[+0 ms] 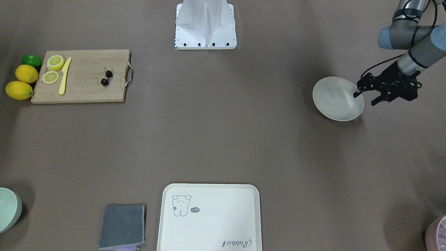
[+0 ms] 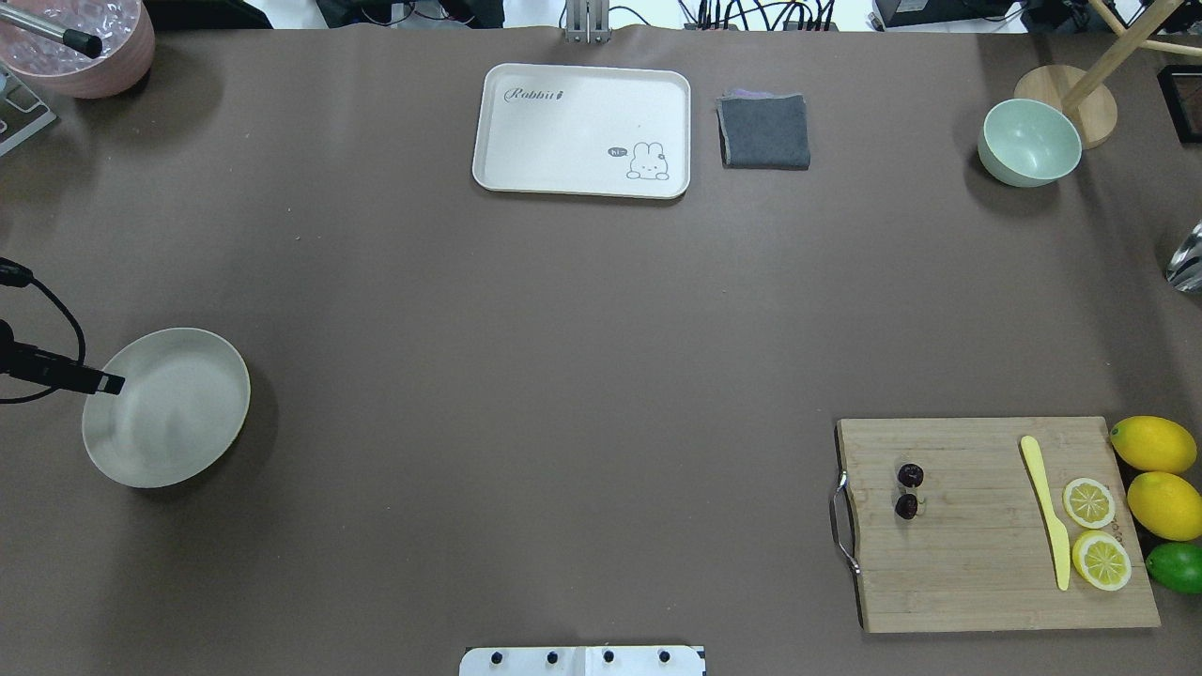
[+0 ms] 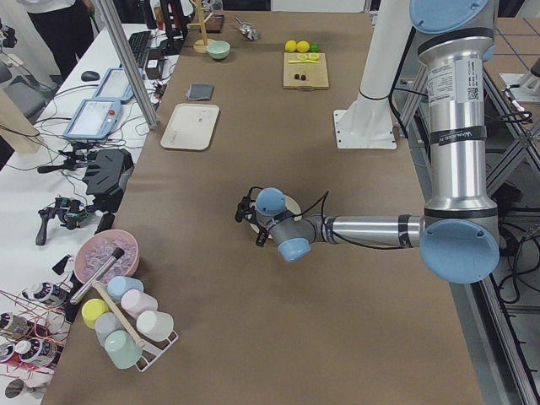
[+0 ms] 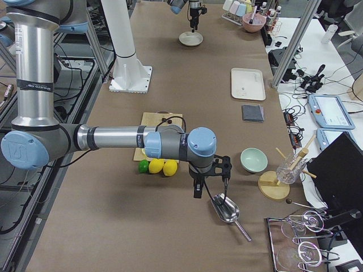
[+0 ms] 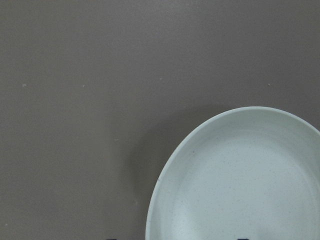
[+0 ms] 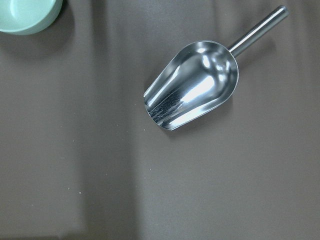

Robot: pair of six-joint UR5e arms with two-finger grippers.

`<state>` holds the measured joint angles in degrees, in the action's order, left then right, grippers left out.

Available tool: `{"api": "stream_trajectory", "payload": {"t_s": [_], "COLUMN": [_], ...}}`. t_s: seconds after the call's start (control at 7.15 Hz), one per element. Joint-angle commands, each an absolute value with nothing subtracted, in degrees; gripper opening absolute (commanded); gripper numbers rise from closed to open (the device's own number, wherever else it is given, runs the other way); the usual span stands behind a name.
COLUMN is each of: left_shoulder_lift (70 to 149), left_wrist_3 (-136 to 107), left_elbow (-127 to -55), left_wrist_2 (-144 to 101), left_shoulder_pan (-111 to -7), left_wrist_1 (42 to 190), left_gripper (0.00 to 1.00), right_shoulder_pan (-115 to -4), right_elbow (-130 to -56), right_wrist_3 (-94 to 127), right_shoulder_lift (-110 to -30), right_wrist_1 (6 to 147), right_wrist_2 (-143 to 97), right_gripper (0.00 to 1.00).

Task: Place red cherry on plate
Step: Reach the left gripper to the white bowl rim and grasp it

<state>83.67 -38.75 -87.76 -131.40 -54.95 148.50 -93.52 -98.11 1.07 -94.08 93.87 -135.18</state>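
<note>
The red cherry, a pair of tiny dark fruits joined by stems, lies on the wooden cutting board near its handle end, also seen as the cherry in the overhead view. The cream plate sits far across the table. My left gripper is open at the plate's edge, one finger over the inside and the other outside the rim. The left wrist view shows the plate at lower right. My right gripper hangs over a metal scoop, and it is open.
On the board lie a yellow knife and two lemon slices. Two lemons and a lime sit beside it. A cream tray, grey cloth, mint bowl and pink tub line the far edge.
</note>
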Motion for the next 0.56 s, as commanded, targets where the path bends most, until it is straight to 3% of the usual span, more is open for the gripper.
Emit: {"api": "stream_trajectory", "payload": {"t_s": [0.0,0.14,0.42], "left_shoulder_lift": [85.7,86.0,86.3], "left_wrist_3": [-38.7,-38.6,-38.6], "left_elbow": [-85.4,-84.9,-84.7], "left_wrist_2": [-131.4,-131.4,-131.4], "left_shoulder_pan": [-54.5,-53.7,-53.6], "left_wrist_1": [148.5,148.5,148.5], "left_gripper": [0.84,0.71,0.06], "right_shoulder_pan": [-93.5,-93.5,-93.5], "right_elbow": [-98.1,-98.2,-98.1], "right_wrist_3": [1.1,1.1,1.1], "right_shoulder_lift": [-94.0,-94.0,-93.8], "right_wrist_1": [94.0,93.9,93.9], "right_wrist_2": [-135.2,-135.2,-135.1], "right_gripper": [1.00,1.00,1.00]}}
